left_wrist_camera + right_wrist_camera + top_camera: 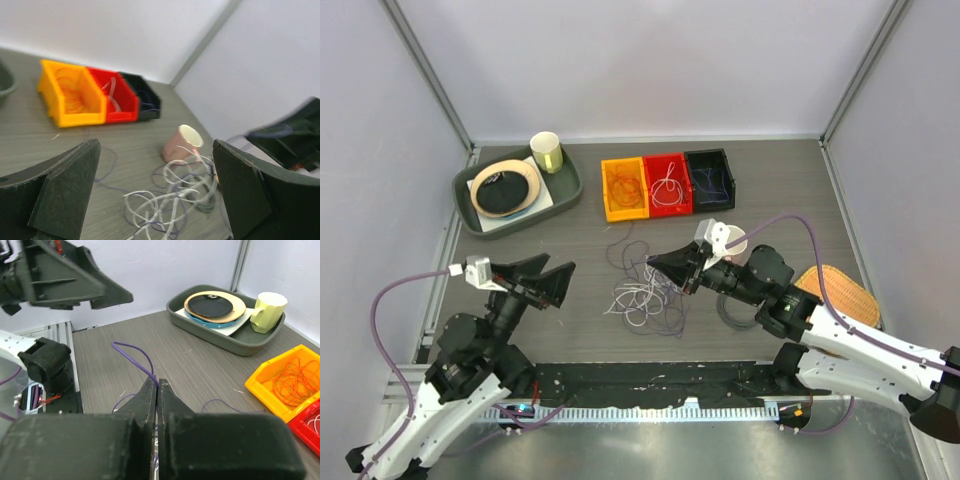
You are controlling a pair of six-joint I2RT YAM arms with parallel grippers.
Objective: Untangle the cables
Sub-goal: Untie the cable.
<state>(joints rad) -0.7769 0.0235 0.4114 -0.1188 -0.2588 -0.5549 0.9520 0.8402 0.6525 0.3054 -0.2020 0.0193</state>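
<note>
**A:** Biggest things first. What's there?

**B:** A grey table (pixel 790 190). The left arm (pixel 470 350) reaches in from seven o'clock and the right arm (pixel 850 345) from five. A dark green tray (pixel 570 190) sits at ten o'clock. Three bins stand side by side at twelve: an orange bin (pixel 623 214), a red bin (pixel 668 210) and a black bin (pixel 710 205). A woven mat (pixel 840 295) lies at four o'clock, partly under the right arm.

**A:** And the cables?

**B:** The cables (pixel 645 295) lie in a loose white and purple tangle on the bare table near the centre, a little toward six. Some loops are in the bins: orange loops (pixel 623 185) in the orange bin, white loops (pixel 667 188) in the red one, dark loops (pixel 710 182) in the black one.

**A:** What are the grippers doing?

**B:** The left gripper (pixel 563 285) is at nine o'clock of the tangle, apart from it. Its jaws are spread wide with nothing between them. The right gripper (pixel 650 262) is at the tangle's twelve o'clock edge. Its jaws are pressed together on a purple cable (pixel 132 356), which arcs up off the table from the fingertips.

**A:** Anything smaller?

**B:** A round plate (pixel 505 188) with a dark centre is in the tray. A pale yellow mug (pixel 546 152) stands upright at the tray's one o'clock corner. A pink cup (pixel 181 142) stands upright at two o'clock of the tangle, just beside it.
</note>
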